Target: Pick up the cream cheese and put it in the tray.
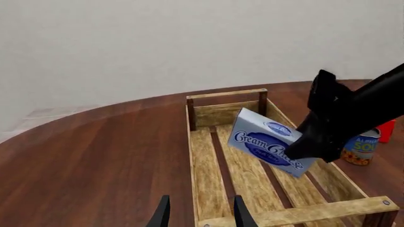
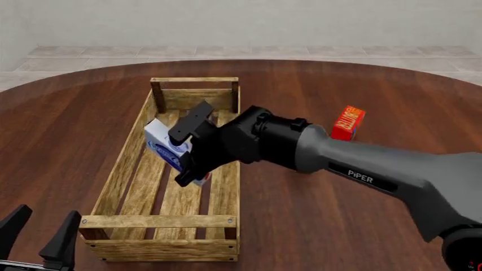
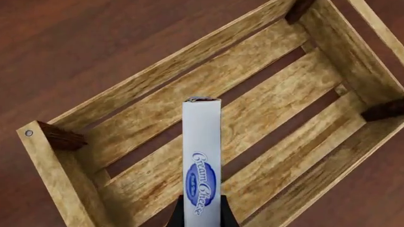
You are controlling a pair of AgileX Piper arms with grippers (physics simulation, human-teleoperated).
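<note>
The cream cheese [image 2: 160, 145], a white box with a blue oval logo, hangs tilted over the inside of the tray [image 2: 121, 178]. My right gripper [image 2: 180, 159] is shut on its lower end. The left wrist view shows the cream cheese [image 1: 265, 142] above the slatted floor of the tray [image 1: 208, 179], with the right gripper [image 1: 315, 142] clamped on its edge. Seen from the right wrist, the cream cheese [image 3: 202, 156] stands edge-on between the fingers [image 3: 176, 215], over the tray [image 3: 145, 109]. My left gripper [image 2: 39, 237] waits open at the near left, outside the crate.
A red-orange box [image 2: 347, 123] stands on the table to the right of the tray. A blue-labelled can [image 1: 361, 147] and a red item [image 1: 386, 130] sit just beyond the crate's right wall. Dark wood table [image 2: 316, 220] all round.
</note>
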